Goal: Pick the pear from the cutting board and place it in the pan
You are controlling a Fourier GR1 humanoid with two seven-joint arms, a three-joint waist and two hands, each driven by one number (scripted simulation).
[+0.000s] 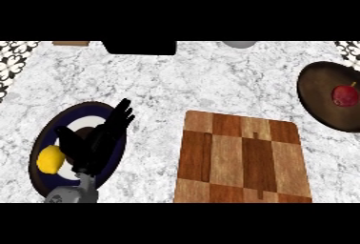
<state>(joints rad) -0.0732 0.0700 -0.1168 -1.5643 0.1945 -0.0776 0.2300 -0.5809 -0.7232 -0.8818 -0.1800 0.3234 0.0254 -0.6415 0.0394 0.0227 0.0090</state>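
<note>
The wooden cutting board (243,159) lies at the lower middle with nothing on it. At the right edge sits a dark round pan (320,102), and a red pear (345,95) with a short stem lies inside it. My left hand (95,143) hovers at the lower left, far from the board and the pan. Its fingers (123,114) are straight and point up and to the right, holding nothing. My right hand shows nowhere.
Under the left hand lies a dark blue plate (53,126) with a yellow lemon (51,159) on it. A black object (139,47), a small wooden piece (70,43) and a grey round thing (239,44) line the counter's far edge.
</note>
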